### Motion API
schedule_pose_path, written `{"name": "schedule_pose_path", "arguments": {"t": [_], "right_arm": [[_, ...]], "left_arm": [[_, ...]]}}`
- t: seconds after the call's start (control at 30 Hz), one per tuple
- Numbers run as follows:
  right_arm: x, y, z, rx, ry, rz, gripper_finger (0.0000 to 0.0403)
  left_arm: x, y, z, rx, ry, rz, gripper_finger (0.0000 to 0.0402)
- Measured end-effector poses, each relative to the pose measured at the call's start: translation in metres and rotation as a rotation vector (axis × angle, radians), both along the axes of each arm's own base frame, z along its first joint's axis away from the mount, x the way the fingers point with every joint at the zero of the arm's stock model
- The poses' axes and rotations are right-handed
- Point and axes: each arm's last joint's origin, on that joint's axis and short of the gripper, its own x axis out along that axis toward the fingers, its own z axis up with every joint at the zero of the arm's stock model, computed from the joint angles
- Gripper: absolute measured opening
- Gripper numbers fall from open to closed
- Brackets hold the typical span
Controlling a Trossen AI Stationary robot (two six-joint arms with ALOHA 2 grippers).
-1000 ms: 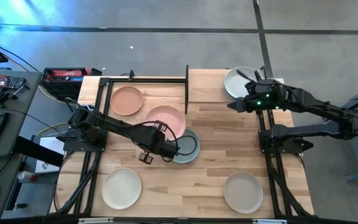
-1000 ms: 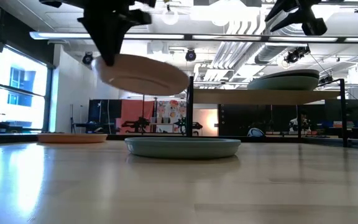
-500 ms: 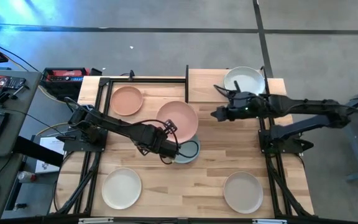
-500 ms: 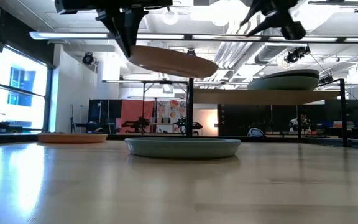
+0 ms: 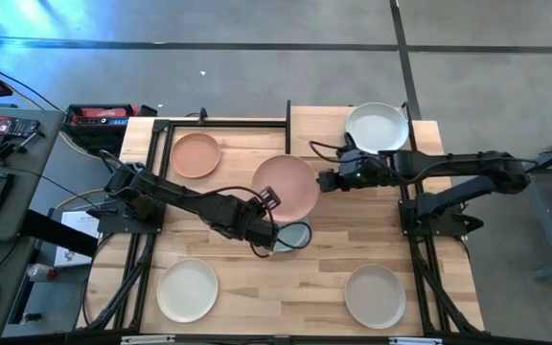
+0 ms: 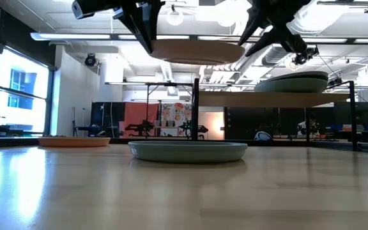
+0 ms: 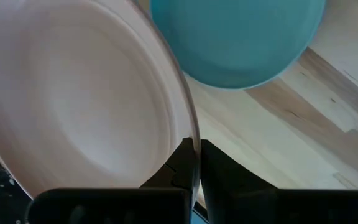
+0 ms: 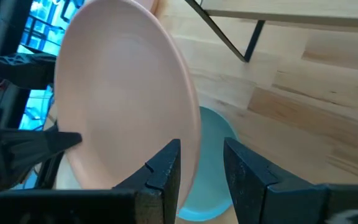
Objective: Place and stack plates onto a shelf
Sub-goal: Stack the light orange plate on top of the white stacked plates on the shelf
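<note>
Pink plate (image 5: 287, 186), pinched at its rim by the left gripper (image 5: 265, 202), has swung up to the right gripper (image 5: 324, 180), whose spread jaws now straddle its far edge: looks like a handoff toward the shelf (image 5: 319, 134).

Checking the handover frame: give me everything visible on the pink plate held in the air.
The round, shallow, matte pink plate is held in the air, roughly level, above the pale blue-green plate lying on the slatted wooden tabletop. It has a raised rim and a smooth, unmarked face. The left tool is clamped on its rim at one edge. The right tool is open, its fingers straddling the opposite rim, not yet closed. The plate has not reached the light-wood shelf.
</note>
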Motion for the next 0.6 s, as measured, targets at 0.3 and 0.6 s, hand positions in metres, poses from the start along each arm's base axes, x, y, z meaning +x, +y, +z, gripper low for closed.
{"name": "schedule_pose_path", "arguments": {"t": [0.3, 0.6], "right_arm": [[0.003, 0.0, -0.003, 0.027, 0.006, -0.03, 0.0103], [0.004, 0.0, -0.005, 0.038, 0.008, -0.039, 0.003]], "left_arm": [[0.005, -0.001, 0.001, -0.013, -0.048, -0.006, 0.0005], [0.011, -0.003, 0.003, -0.026, -0.106, -0.031, 0.0005]]}}
